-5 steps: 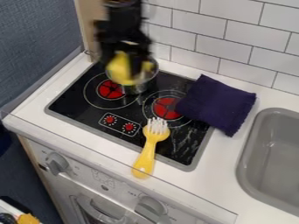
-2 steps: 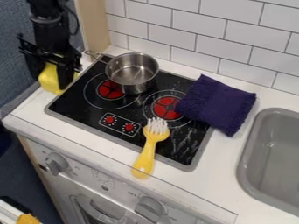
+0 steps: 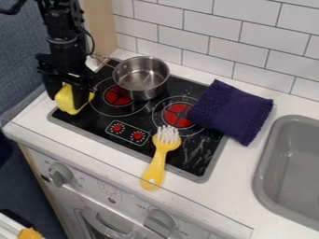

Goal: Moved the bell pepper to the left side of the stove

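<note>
My gripper (image 3: 66,100) is at the upper left, over the left edge of the stove (image 3: 93,122), shut on the yellow bell pepper (image 3: 67,101). One finger lies on each side of the pepper, partly covering it. The pepper is left of the left rear red burner and of the metal pot. Whether its underside touches the stove or counter I cannot tell.
A metal pot (image 3: 141,81) sits at the back of the stove, its handle pointing toward the arm. A yellow brush (image 3: 160,161) lies across the front edge. A purple cloth (image 3: 232,112) covers the right rear corner, and a grey sink (image 3: 293,168) is at the right.
From above the pot, the gripper swung left with the pepper, uncovering the pot. Since the middle frame it has shifted slightly right and lower, pepper still between its fingers.
</note>
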Robot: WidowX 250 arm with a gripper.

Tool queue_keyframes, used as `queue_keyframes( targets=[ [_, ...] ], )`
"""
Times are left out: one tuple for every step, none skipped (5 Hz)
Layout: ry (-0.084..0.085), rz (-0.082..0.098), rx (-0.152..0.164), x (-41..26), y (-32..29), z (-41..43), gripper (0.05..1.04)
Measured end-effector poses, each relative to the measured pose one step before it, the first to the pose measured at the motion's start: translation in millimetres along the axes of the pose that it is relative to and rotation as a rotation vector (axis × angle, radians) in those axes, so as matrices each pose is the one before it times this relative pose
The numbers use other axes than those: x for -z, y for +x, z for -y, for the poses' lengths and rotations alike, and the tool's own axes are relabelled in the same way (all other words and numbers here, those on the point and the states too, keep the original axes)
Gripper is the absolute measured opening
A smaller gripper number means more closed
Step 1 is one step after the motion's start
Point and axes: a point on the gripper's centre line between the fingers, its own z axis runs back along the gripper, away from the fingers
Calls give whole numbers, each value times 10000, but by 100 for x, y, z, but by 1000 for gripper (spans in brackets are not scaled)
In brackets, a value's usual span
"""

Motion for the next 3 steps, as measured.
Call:
queue_keyframes(
  targets=[
    [-303,148,448,193,787,378,818],
    [-518,275,141,460,-74,907,999],
    [-4,1120,-22,-2555,-116,-152,1001]
  ],
)
